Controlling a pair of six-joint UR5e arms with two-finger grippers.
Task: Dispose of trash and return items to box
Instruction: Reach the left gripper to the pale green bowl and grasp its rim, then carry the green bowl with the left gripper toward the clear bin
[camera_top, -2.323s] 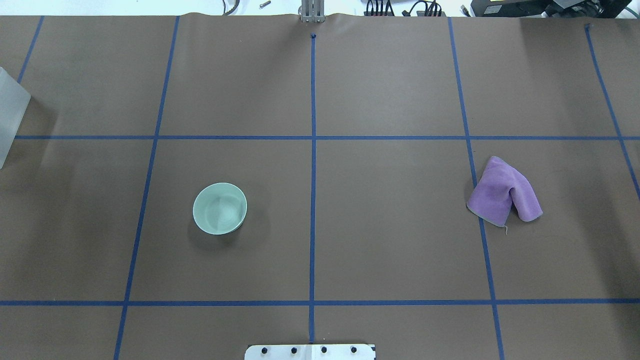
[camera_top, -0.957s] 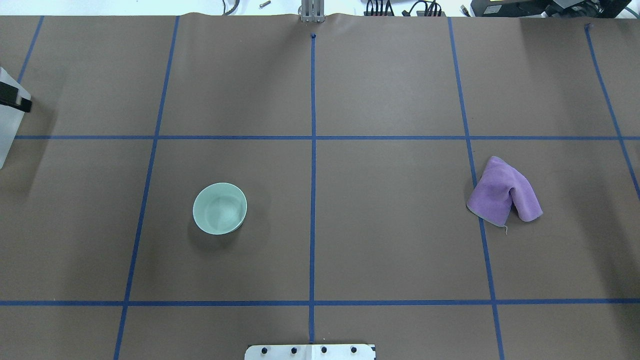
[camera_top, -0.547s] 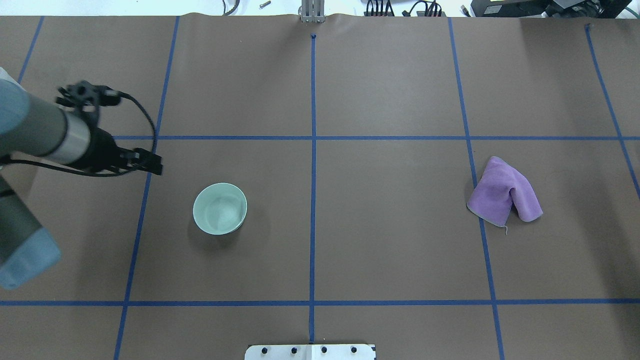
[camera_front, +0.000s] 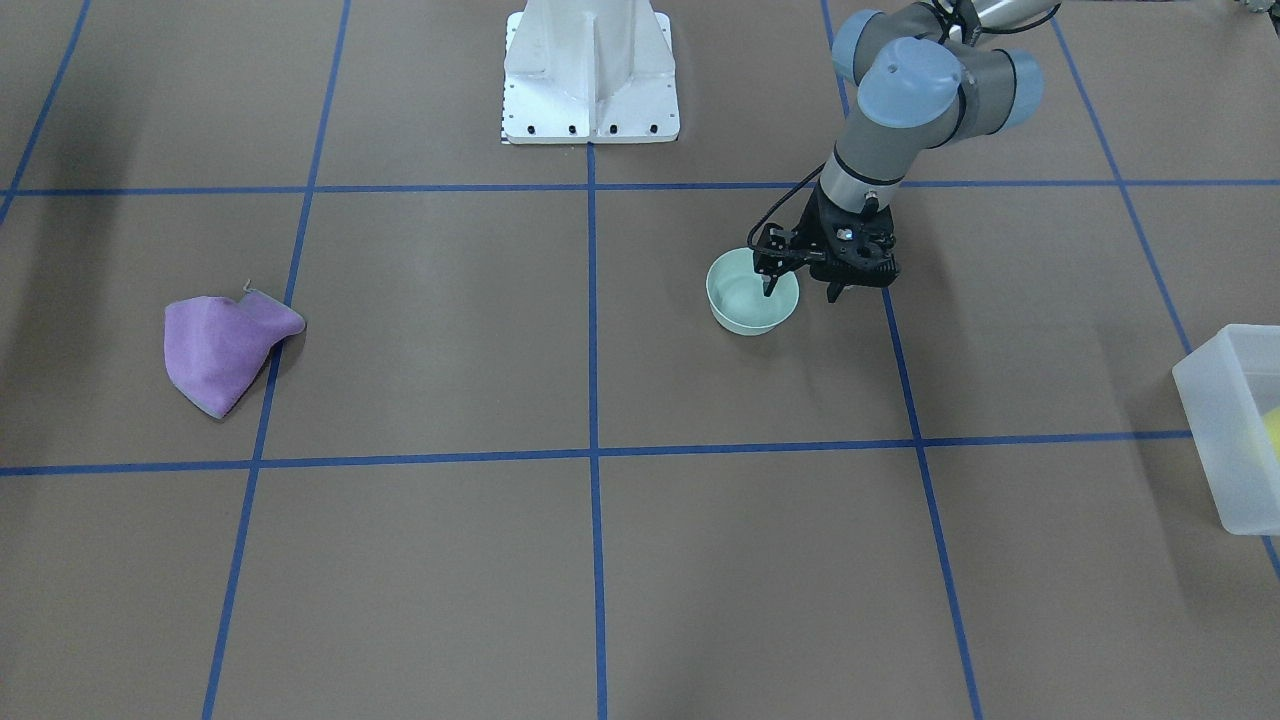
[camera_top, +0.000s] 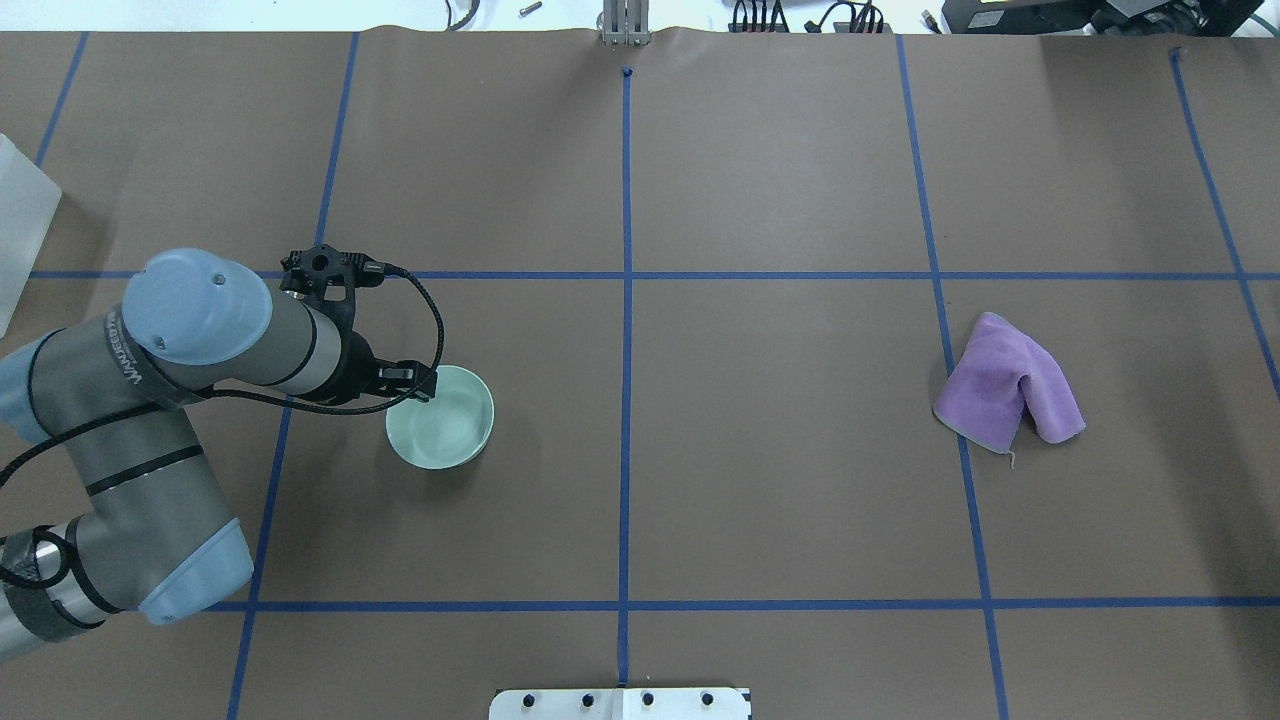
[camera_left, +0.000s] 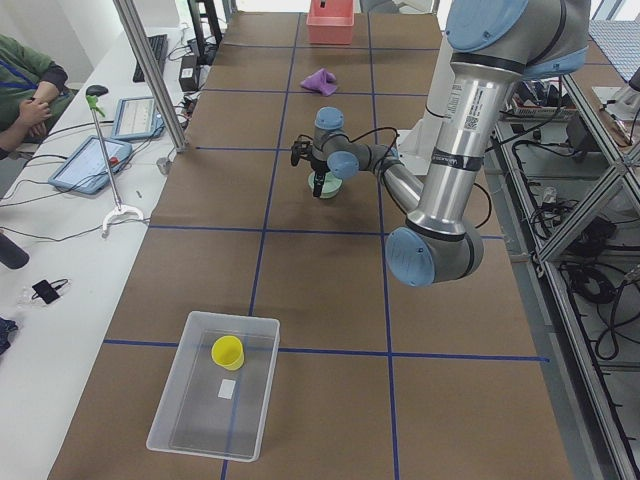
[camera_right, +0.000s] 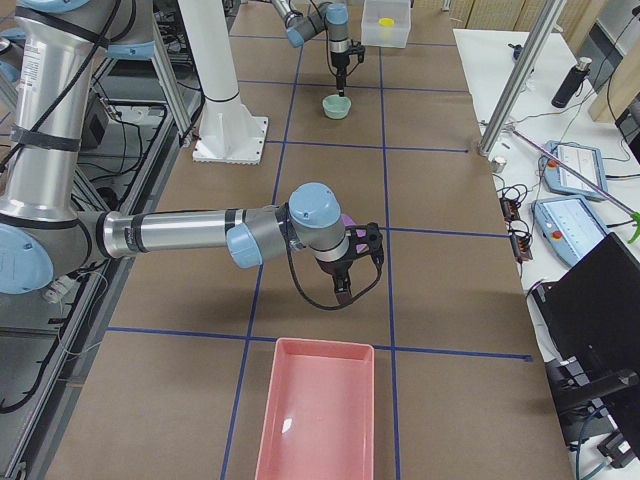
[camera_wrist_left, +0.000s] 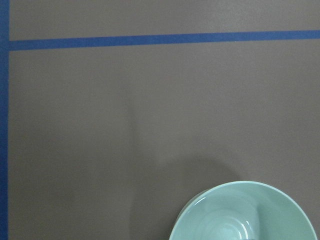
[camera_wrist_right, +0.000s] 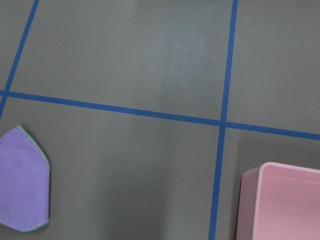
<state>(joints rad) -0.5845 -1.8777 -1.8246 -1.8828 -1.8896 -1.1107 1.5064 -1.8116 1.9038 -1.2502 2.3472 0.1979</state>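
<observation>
We see the table (camera_top: 780, 500), brown with blue tape lines. Our left arm (camera_top: 190, 345) extends to the bowl. Our right arm (camera_right: 180, 232) stretches high over the table's right end and shows only in the right side view. The box (camera_left: 180, 425) sits at the table's left end, well apart from both arms. A pink tray (camera_right: 320, 420) lies at the right end, near the right arm. The purple cloth (camera_top: 1005, 385) lies crumpled near that tray, mostly hidden behind the right wrist in the side view. The mint bowl (camera_top: 450, 430) stands upright left of centre. The cup (camera_left: 228, 351) sits inside the box, toward the end nearer the bowl, well apart from the left gripper (camera_front: 800, 288). That gripper's jaws are spread, one finger over the bowl's inside and the other outside its rim. The right gripper (camera_right: 342, 288) hangs over the table between cloth and tray; we cannot tell whether its jaws are apart or together.
</observation>
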